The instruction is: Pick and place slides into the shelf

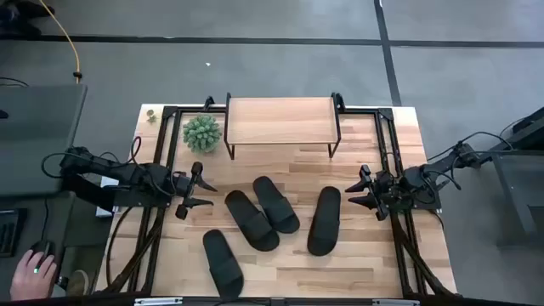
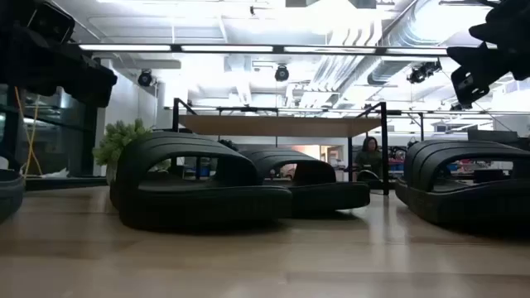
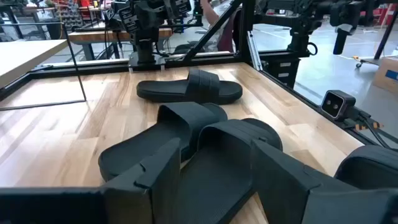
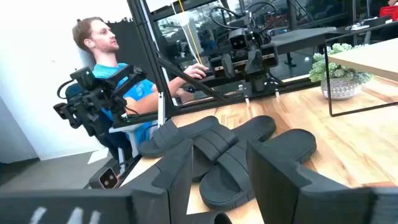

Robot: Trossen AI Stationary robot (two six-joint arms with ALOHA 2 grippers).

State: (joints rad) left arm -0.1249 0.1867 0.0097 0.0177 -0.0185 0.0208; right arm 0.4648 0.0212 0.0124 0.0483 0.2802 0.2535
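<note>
Four slides (image 1: 252,220) are laid on the desk (image 1: 365,259) in front of the shelf (image 1: 281,121); left tool (image 1: 194,192) is held up at desk's left edge, fingers part open, empty; right tool (image 1: 360,193) is posed likewise opp., part open, empty.

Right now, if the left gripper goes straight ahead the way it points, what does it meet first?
Probably no slide; it would pass above those at the table's middle; the left gripper points across over them toward the right gripper, fingers open. Its height above them is enough to clear them.

4 black slides (image 4: 239,158) lie on the table (image 4: 367,146) (a seated person (image 4: 109,56) beyond), fingers (image 4: 283,171) parted.
</note>
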